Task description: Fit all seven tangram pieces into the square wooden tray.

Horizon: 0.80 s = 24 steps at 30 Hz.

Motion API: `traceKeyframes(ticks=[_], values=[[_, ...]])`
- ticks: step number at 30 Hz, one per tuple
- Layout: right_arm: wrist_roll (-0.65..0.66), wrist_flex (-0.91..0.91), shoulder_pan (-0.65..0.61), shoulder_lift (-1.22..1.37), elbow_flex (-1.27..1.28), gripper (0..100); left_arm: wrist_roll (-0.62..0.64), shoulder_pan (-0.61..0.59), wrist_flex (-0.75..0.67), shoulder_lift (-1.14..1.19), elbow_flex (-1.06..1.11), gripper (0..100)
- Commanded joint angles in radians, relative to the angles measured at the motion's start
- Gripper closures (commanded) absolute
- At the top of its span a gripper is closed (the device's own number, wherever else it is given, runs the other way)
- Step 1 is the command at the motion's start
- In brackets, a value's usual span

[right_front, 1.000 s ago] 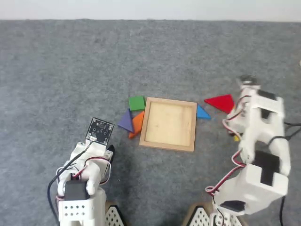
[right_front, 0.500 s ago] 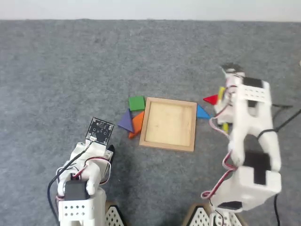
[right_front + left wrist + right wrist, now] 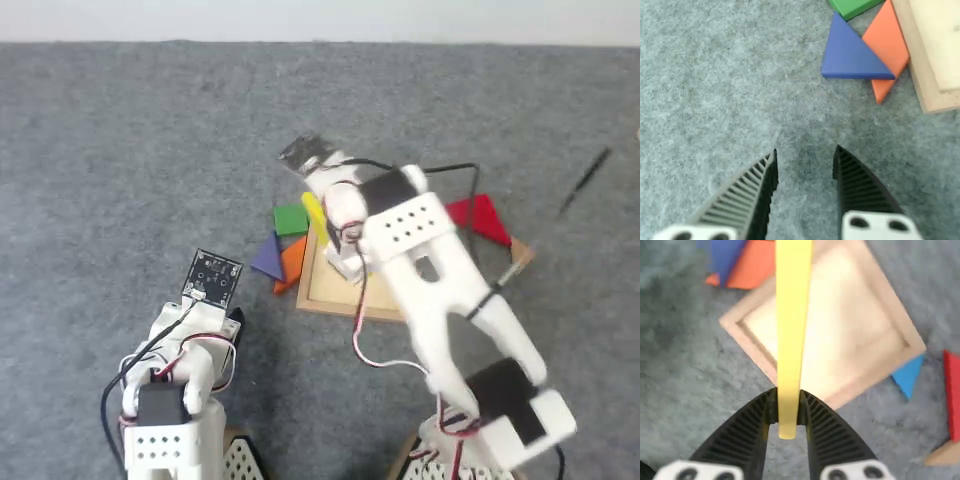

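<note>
My right gripper is shut on a yellow piece, held edge-on above the square wooden tray. In the high view that gripper hangs over the tray's far left corner with the yellow piece sticking out of it, and the arm hides much of the tray. Left of the tray lie a green square, a purple-blue triangle and an orange piece. A red triangle lies to the right. My left gripper is open over bare carpet, short of the purple-blue triangle.
A light blue triangle lies against the tray's outer edge. A tan piece sits right of the red triangle. A thin dark cable shows at the far right. Grey carpet covers the table.
The right arm has swung left from beside the red triangle to above the tray, carrying the yellow piece. The left arm has stayed where it was.
</note>
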Motion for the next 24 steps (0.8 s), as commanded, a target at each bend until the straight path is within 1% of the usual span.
traceKeyframes(ticks=[1, 4, 6, 10, 15, 19, 21, 24], values=[[0.15, -0.004, -0.005, 0.074, -0.08, 99.1, -0.008, -0.006, 0.008, -0.012, -0.008, 83], [0.301, 0.008, 0.001, 0.182, -0.114, 99.1, -0.008, -0.006, 0.008, -0.012, -0.008, 83], [0.35, 0.008, 0.016, 0.251, -0.147, 99.1, -0.008, -0.006, 0.008, -0.012, -0.008, 83], [0.374, 0.019, 0.068, 0.363, -0.245, 99.1, -0.008, -0.006, 0.008, -0.012, -0.008, 83], [0.44, 0.114, 0.12, 0.452, -0.376, 99.1, -0.008, -0.006, 0.008, -0.012, -0.008, 83], [0.445, 0.137, 0.16, 0.506, -0.473, 98.7, -0.008, -0.006, 0.008, -0.012, -0.008, 83], [0.445, 0.15, 0.163, 0.529, -0.502, 95.9, -0.008, -0.006, 0.008, -0.012, -0.008, 83], [0.445, 0.174, 0.162, 0.558, -0.543, 86.6, -0.008, -0.006, 0.008, -0.012, -0.008, 83]])
